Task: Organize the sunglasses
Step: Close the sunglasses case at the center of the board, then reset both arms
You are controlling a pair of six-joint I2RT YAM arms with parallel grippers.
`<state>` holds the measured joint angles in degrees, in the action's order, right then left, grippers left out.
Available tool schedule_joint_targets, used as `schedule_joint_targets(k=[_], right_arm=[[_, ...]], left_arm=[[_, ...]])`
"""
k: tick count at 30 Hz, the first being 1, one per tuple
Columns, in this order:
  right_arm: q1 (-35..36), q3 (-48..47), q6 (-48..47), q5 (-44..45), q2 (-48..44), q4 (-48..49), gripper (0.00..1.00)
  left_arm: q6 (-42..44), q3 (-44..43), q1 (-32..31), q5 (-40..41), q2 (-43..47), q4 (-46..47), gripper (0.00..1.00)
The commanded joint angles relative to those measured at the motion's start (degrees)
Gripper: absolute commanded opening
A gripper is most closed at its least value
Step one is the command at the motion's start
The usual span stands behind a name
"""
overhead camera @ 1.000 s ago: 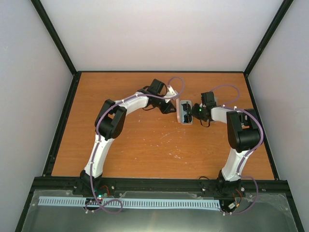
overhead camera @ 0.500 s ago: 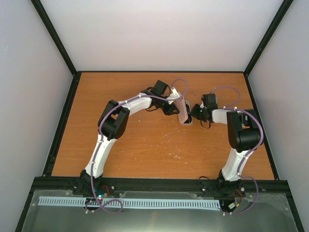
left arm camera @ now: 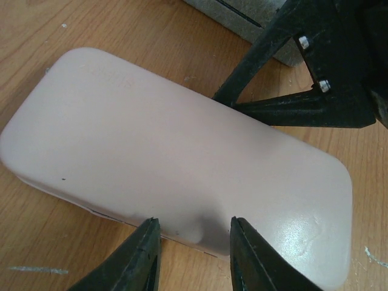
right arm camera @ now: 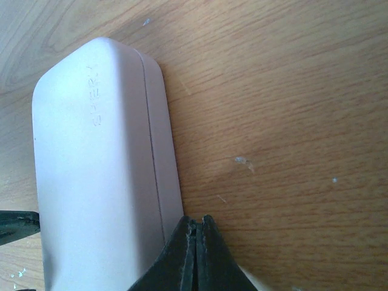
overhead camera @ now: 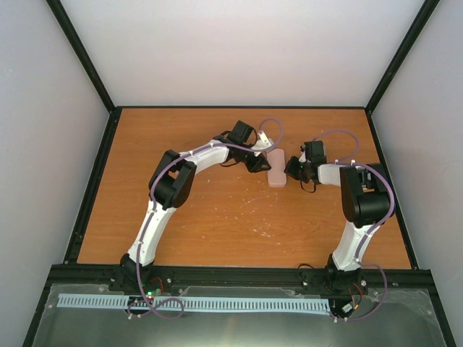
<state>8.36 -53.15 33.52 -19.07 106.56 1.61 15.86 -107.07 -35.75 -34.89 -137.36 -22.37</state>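
A pink oblong case (overhead camera: 275, 177) lies shut on the wooden table between the two arms. It fills the left wrist view (left arm camera: 176, 151) and shows at the left of the right wrist view (right arm camera: 97, 176). No sunglasses are in view. My left gripper (overhead camera: 260, 162) is open and empty, its tips (left arm camera: 194, 233) just over the case's near long edge. My right gripper (overhead camera: 291, 170) is shut and empty, its tips (right arm camera: 198, 227) on the table beside the case's side wall. Its black fingers (left arm camera: 291, 103) also show in the left wrist view.
A grey textured object (left arm camera: 242, 18) sits just beyond the pink case, partly hidden by the right gripper. The table (overhead camera: 217, 217) has black rails along its edges and white walls close around it.
The pink case stood open with dark sunglasses inside a second ago. Its lid has swung over and now lies shut. The left gripper moved right with the lid.
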Motion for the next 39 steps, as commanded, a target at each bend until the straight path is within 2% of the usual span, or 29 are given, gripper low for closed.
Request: schedule_joint_targets(k=[1, 5, 7, 9, 11, 13, 14, 15, 20, 26, 32, 39], right_arm=[[1.22, 0.15, -1.07, -5.81, 0.93, -0.73, 0.03], [0.69, -0.25, -2.5, -3.7, -0.69, -3.17, 0.04], [-0.49, -0.86, -3.7, -1.95, -2.41, -6.28, 0.09], [-1.79, -1.65, -5.62, 0.51, -4.81, -9.57, 0.11], [-3.15, -2.82, -8.01, 3.03, -7.56, -13.45, 0.19], [-4.33, -3.86, -10.21, 5.03, -10.57, -16.72, 0.26], [-4.85, -4.36, -11.36, 5.69, -12.21, -18.0, 0.3], [-5.23, -4.91, -12.17, 6.35, -13.7, -19.45, 0.33], [-6.81, -6.9, -15.41, 7.75, -20.54, -26.22, 0.49], [-10.66, -4.86, -17.29, 8.52, -28.37, -34.79, 0.57], [-13.04, -2.98, -18.73, 9.83, -33.61, -38.01, 0.59], [-13.45, -3.78, -18.14, 8.07, -32.9, -37.86, 0.59]], left_arm=[[-1.03, -0.7, -2.05, -1.75, -2.21, 0.48, 0.34], [-1.01, -0.96, -1.69, -1.01, -1.6, -0.52, 0.34], [-1.14, -0.87, -0.72, -0.36, -0.58, -0.86, 0.38], [-0.98, -0.08, 0.67, 0.61, 1.39, -0.62, 0.51], [-0.76, 1.4, 2.38, 0.63, 4.35, -0.33, 0.7], [-0.92, 3.13, 4.22, 0.66, 8.05, -0.31, 0.84], [-1.19, 4.11, 5.13, 0.93, 10.85, -0.31, 0.96], [-1.69, 5.25, 5.95, 1.54, 13.07, -0.23, 0.99], [-3.32, 13.54, 10.11, 5.98, 26.0, 0.52, 1.0], [-5.13, 24.65, 17.41, 7.35, 39.45, -2.45, 0.99], [-3.51, 35.25, 20.58, 9.52, 47.48, -2.44, 0.99], [-3.55, 37.42, 20.72, 8.75, 48.77, -2.16, 0.99]])
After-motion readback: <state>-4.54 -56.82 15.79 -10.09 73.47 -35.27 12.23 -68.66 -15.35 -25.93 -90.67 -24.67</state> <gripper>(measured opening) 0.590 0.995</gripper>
